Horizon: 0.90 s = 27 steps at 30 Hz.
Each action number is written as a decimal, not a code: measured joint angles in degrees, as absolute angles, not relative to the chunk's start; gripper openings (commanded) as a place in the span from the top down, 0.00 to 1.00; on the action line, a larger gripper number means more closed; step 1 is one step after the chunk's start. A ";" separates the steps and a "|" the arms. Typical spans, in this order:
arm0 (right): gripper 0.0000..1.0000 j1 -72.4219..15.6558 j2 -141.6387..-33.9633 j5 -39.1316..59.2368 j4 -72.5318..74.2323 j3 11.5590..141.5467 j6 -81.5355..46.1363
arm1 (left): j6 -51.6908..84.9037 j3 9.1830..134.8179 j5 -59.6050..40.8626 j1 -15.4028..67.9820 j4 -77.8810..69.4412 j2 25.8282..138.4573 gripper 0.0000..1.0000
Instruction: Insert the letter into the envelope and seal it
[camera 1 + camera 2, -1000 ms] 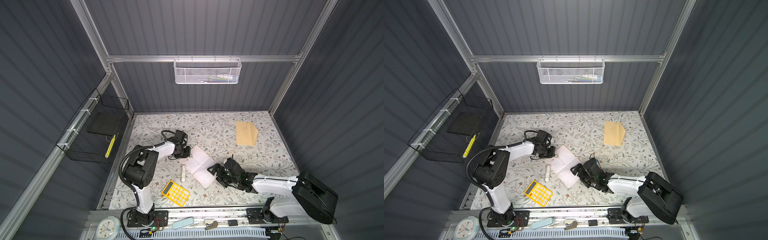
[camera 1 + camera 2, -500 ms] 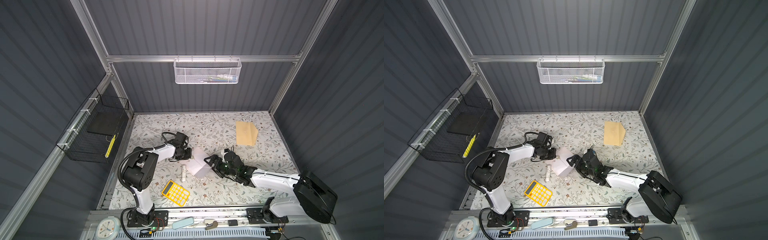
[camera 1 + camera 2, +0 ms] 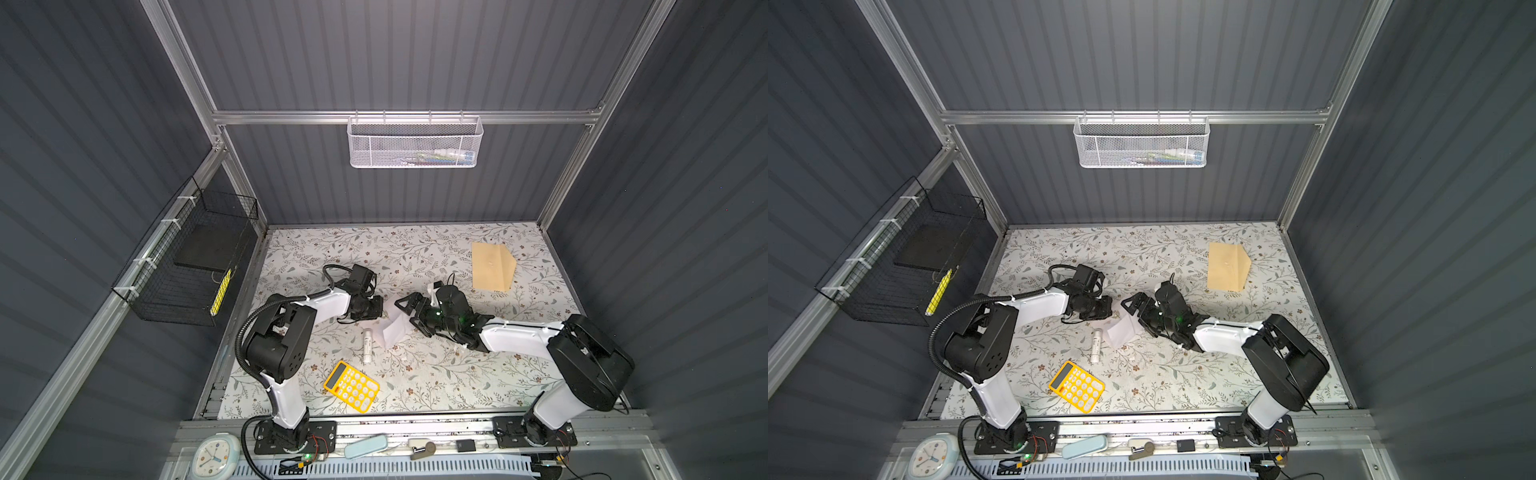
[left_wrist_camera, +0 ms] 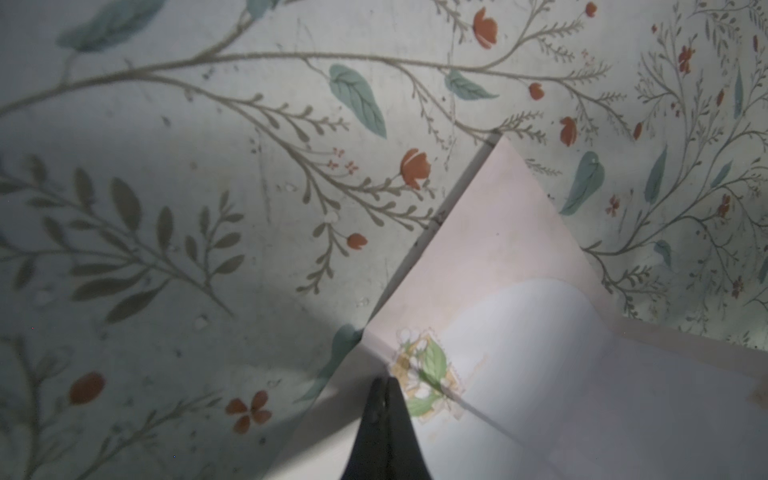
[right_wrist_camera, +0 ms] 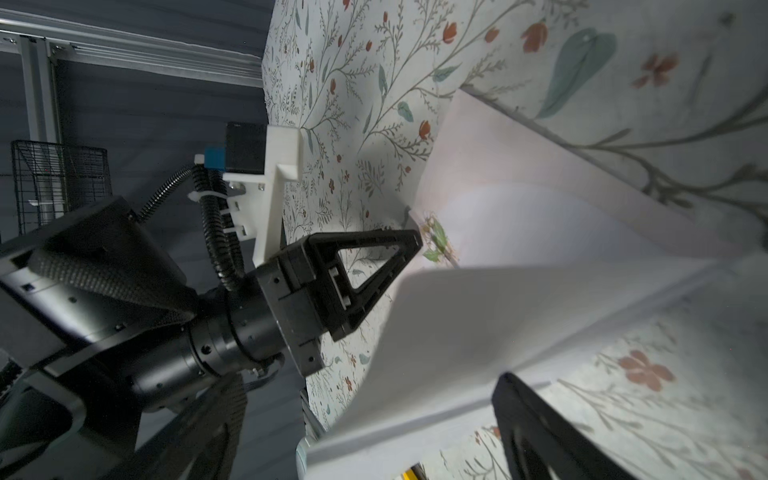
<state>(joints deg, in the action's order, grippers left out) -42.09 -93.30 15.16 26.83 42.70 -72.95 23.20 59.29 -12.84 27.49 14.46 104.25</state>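
Left gripper (image 4: 384, 386) closed, tip on letter (image 4: 540, 299) beside floral sticker (image 4: 428, 372).

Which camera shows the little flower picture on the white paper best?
The left wrist view: the flower mark on the letter is close and sharp, beside the shut left gripper. The right wrist view shows it smaller, at a slant. In both top views the letter is a white patch, the mark too small to see.

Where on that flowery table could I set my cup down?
Bare: the back strip left of the envelope, behind the left gripper; the front right, between calculator and right arm. Crowded: the middle, where the right gripper meets it at the letter, glue stick alongside.
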 measured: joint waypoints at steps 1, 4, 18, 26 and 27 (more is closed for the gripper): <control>0.05 -41.98 -94.19 15.51 27.27 43.42 -72.95 | 23.20 59.29 -12.99 27.55 14.44 104.25 0.98; 0.04 -41.69 -96.73 16.53 28.60 45.01 -72.99 | 23.22 59.18 -13.32 27.73 14.26 104.25 0.98; 0.04 -40.62 -101.82 17.17 30.24 45.25 -73.45 | 24.25 59.31 -13.23 27.77 14.22 104.25 0.99; 0.03 -40.47 -104.27 17.06 31.35 44.18 -73.67 | 26.00 59.99 -11.31 27.79 14.20 104.31 0.78; 0.03 -40.47 -104.27 16.93 31.64 44.12 -73.71 | 26.57 60.14 -10.76 27.92 14.06 104.29 0.72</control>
